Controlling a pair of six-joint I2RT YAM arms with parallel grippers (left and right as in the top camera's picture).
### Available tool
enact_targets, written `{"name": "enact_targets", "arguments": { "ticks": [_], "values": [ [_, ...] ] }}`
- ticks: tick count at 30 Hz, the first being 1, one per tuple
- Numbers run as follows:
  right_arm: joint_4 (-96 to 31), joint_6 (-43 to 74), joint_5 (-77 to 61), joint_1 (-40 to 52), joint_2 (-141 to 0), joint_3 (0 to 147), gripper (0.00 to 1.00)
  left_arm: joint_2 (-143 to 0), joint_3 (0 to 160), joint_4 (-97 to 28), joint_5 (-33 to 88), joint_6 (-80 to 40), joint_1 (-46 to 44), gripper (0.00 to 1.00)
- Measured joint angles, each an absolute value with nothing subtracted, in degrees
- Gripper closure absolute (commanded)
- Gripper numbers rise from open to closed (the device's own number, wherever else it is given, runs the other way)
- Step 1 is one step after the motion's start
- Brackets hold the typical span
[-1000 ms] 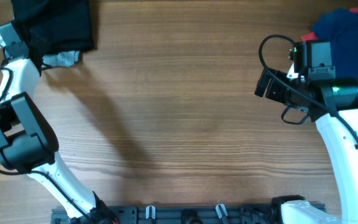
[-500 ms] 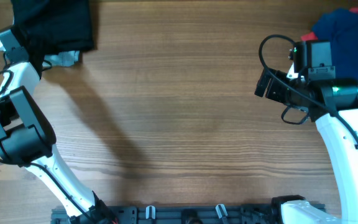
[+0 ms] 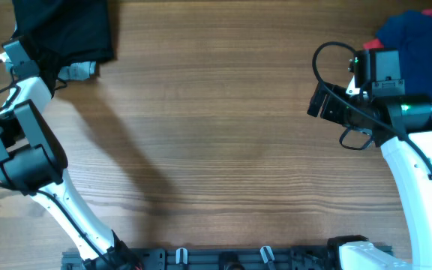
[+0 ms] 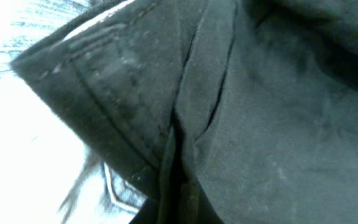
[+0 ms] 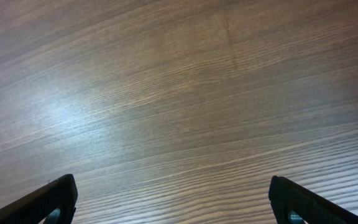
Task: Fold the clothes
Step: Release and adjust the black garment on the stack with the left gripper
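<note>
overhead view: left jaws are closed on the near edge of the black garment (image 3: 73, 30) at the far left corner of the bench (image 3: 223, 150); its bulk lies beyond them. right jaws stand wide open, empty, over bare bench, near the dark blue garment (image 3: 415, 34). right arm is nearer.

The brown wooden tabletop (image 3: 223, 135) is smooth with fine straight grain, and its satin sheen catches a pale glare in the right wrist view. At eleven o'clock, the plain black cloth garment (image 3: 73, 30) is matt; close up it shows a tight weave with raised stitched seams. At one o'clock, the dark blue cloth garment (image 3: 418, 30) looks soft and matt. The arms' white shells (image 3: 415, 172) look like smooth, slightly glossy plastic, and their black housings (image 3: 25, 161) are duller.
</note>
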State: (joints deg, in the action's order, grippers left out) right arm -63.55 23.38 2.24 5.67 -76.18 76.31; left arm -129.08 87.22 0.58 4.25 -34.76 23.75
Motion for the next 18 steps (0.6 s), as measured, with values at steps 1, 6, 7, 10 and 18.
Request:
{"name": "enact_targets", "arguments": {
  "ticks": [1,6,7,10,18],
  "values": [
    [-63.6,23.4,2.2,5.7,-76.2,76.3,0.00,-128.3,87.2,-0.2,4.2,-34.7,23.7,0.96],
    [-63.5,23.4,2.2,5.7,-76.2,76.3,0.00,-122.6,87.2,-6.9,4.3,-34.8,23.7,0.96],
    [-63.5,23.4,2.2,5.7,-76.2,76.3,0.00,-122.2,87.2,-7.5,4.2,-35.0,23.7,0.96],
    [-63.5,23.4,2.2,5.7,-76.2,76.3,0.00,-121.5,87.2,-8.8,4.2,-35.5,23.7,0.96],
    [-63.6,23.4,2.2,5.7,-76.2,76.3,0.00,-118.5,87.2,-12.8,-2.9,-36.2,23.8,0.00]
  ]
}}
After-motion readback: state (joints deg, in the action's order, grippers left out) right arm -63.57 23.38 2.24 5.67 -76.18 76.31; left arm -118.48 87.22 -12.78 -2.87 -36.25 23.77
